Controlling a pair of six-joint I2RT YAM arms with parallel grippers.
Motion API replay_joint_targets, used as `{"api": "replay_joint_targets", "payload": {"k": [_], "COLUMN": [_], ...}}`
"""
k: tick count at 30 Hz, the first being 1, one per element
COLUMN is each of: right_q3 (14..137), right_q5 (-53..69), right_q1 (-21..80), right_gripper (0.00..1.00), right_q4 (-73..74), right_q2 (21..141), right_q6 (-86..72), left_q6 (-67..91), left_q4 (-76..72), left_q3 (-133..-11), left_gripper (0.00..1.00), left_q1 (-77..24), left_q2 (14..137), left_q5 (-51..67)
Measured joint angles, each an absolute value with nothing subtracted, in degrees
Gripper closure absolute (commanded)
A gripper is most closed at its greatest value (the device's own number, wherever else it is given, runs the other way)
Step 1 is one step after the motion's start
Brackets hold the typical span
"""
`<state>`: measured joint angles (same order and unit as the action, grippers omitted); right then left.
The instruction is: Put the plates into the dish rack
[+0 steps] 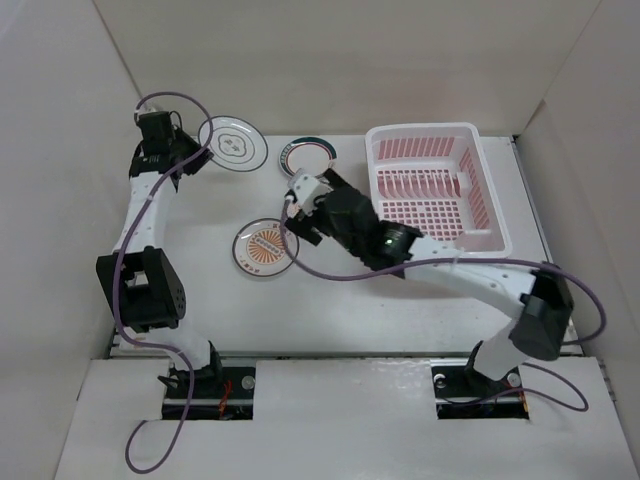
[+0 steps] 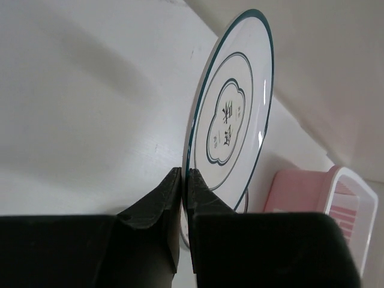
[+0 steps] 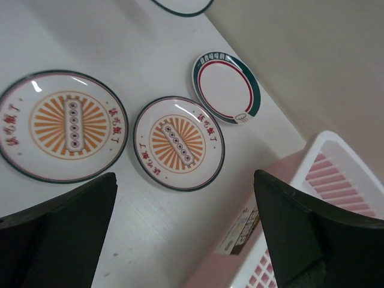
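Observation:
My left gripper [image 2: 185, 174] is shut on the near rim of the white plate with thin dark rings [image 2: 231, 114]. From above, that plate [image 1: 232, 142] is at the far left with the left gripper [image 1: 192, 150] at its left edge. The right wrist view shows two orange sunburst plates [image 3: 60, 126] [image 3: 178, 143] and the green-red rimmed plate [image 3: 227, 88] lying flat on the table. My right gripper [image 3: 186, 228] hangs open above them, holding nothing. From above, it [image 1: 303, 198] hides one sunburst plate; the other [image 1: 265, 248] shows. The pink dish rack [image 1: 470, 150] stands at the right.
White walls enclose the table on the left, back and right. The right arm stretches diagonally from its base [image 1: 480, 385] across the middle of the table. The rack's near corner [image 3: 336, 180] is close beside my right gripper's right finger.

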<state>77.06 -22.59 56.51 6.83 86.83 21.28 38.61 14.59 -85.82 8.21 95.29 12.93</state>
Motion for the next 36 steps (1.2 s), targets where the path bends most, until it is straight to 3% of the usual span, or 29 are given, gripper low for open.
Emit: {"api": "replay_joint_targets", "payload": {"k": [8, 20, 30, 34, 36], "right_q3": [77.21, 84.55, 88.84, 90.65, 91.22], "right_q5": [-28.91, -25.41, -21.17, -20.97, -20.97], "right_q1": [60.01, 60.38, 59.81, 58.57, 57.65], "right_gripper": [0.0, 0.0, 0.0, 0.08, 0.16], "right_q4": [-7.92, -17.87, -16.6, -16.36, -16.45], "right_q2": [101.89, 105.6, 110.54, 111.31, 111.37], "right_q6": [35.09, 43.99, 45.28, 45.41, 45.43], "left_q6": [37.08, 41.19, 42.63, 42.81, 42.92], "left_q4": [26.39, 29.36, 29.43, 29.63, 29.65], "left_q3": [-90.48, -87.55, -87.37, -87.33, -87.33], "left_gripper": [1.0, 1.0, 1.0, 1.0, 1.0], "left_q1": [2.74, 0.4, -1.04, -1.13, -1.17], "left_q2": [94.63, 87.77, 86.65, 85.06, 83.96], "left_q5": [9.5, 15.97, 19.05, 19.53, 19.77]}}
